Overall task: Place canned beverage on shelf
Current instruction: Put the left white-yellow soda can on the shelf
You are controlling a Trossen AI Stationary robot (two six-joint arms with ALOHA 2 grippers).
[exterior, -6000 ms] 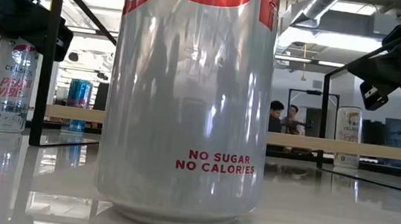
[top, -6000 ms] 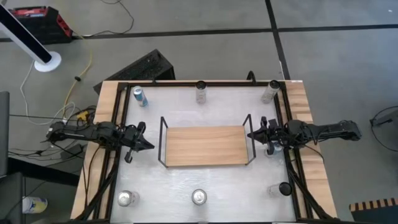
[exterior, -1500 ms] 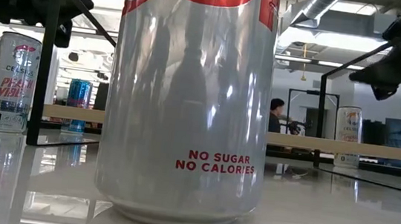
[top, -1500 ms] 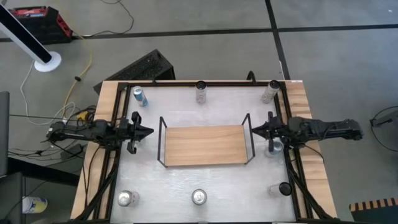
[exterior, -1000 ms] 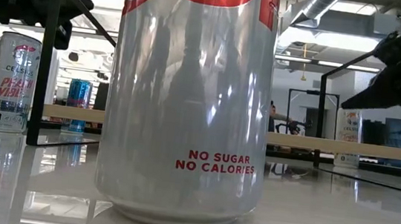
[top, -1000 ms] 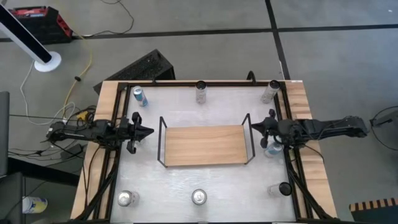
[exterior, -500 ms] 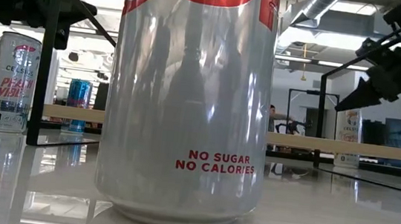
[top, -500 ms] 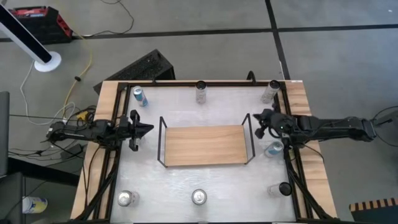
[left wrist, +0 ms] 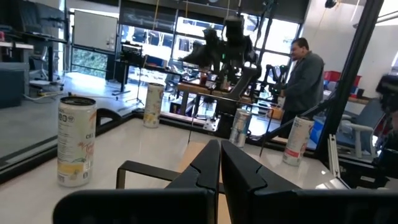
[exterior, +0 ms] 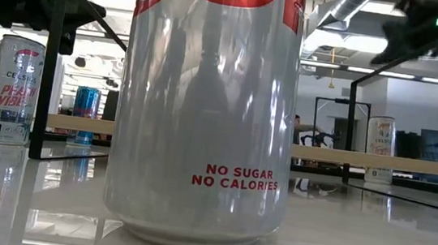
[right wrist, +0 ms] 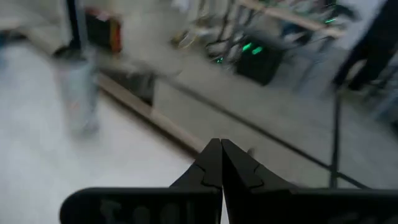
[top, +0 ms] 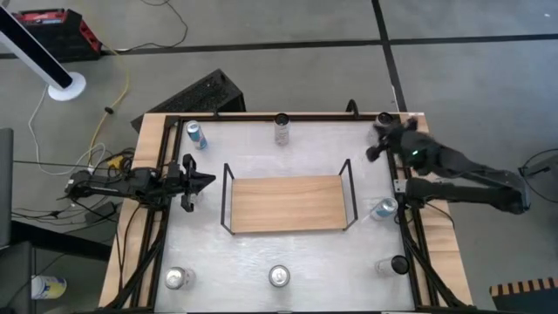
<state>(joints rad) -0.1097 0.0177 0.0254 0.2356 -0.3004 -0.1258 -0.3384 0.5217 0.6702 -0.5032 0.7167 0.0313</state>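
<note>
Empty shelf point(top: 289, 203) mid-table point(top: 288, 257), right hand point(top: 378, 139) pinched shut near back-right corner, holding nothing, left hand point(top: 206, 181) closed left of shelf

Grey concrete floor point(top: 288, 70), black seam lines; white fan base point(top: 66, 85); bright windows point(left wrist: 186, 40) behind desks.

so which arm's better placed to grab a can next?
Right, probably. The right gripper sits at the far right corner, over the can there, fingers shut. The left gripper waits shut beside the shelf, a can not far off.
</note>
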